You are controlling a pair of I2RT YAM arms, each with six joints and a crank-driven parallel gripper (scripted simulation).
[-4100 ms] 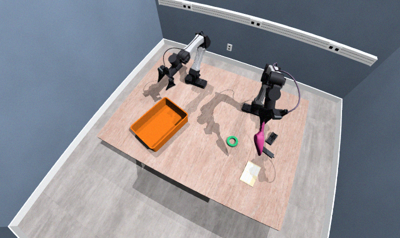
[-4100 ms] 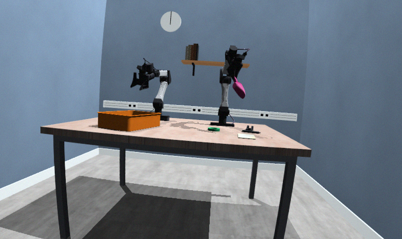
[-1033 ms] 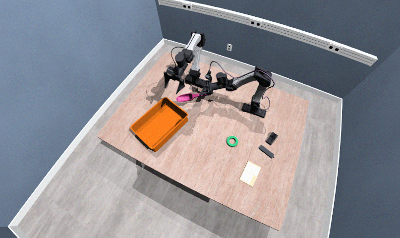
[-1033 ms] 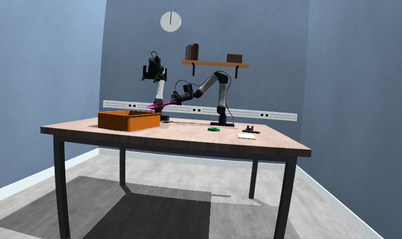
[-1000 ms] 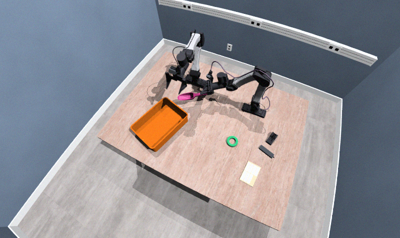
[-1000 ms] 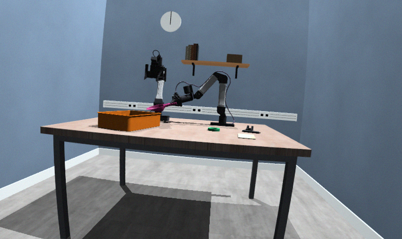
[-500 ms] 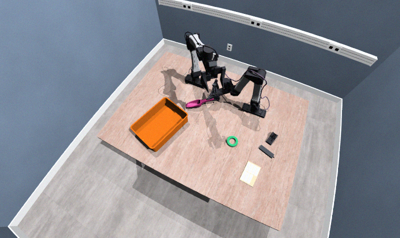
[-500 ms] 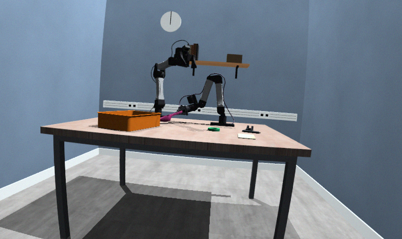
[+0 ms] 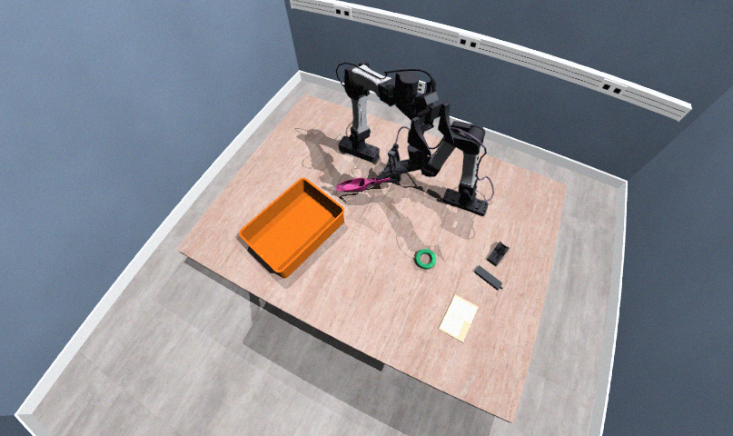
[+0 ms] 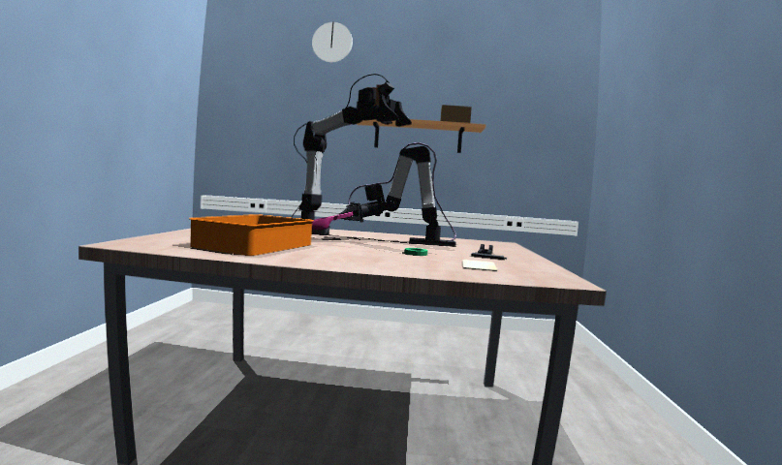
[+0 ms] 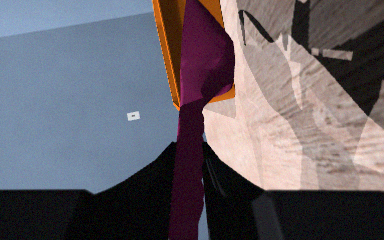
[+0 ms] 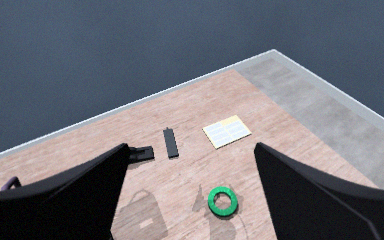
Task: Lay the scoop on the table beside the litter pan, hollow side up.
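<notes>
The magenta scoop (image 9: 351, 185) (image 10: 324, 223) (image 11: 206, 62) hangs just behind the pan's rear right corner, low above the table, bowl toward the pan and handle rising to my left gripper (image 9: 390, 177) (image 10: 351, 214). That gripper is shut on the handle. The bowl's hollow shows from above in the top view; its exact tilt is hard to judge. The orange litter pan (image 9: 317, 245) (image 10: 279, 237) (image 11: 173, 65) stands upright on the table. Whether scoop and pan touch cannot be told. My right gripper (image 12: 192, 146) is open and empty, high above the left arm.
A green ring (image 9: 425, 251) (image 10: 416, 254) (image 12: 211, 201) lies mid-table. Beyond it lie a small black stand (image 9: 498, 252) (image 12: 144, 153), a dark bar (image 9: 488, 277) (image 12: 171, 143) and a pale card (image 9: 459, 318) (image 10: 479, 264) (image 12: 227, 132). The two arms overlap in the top view.
</notes>
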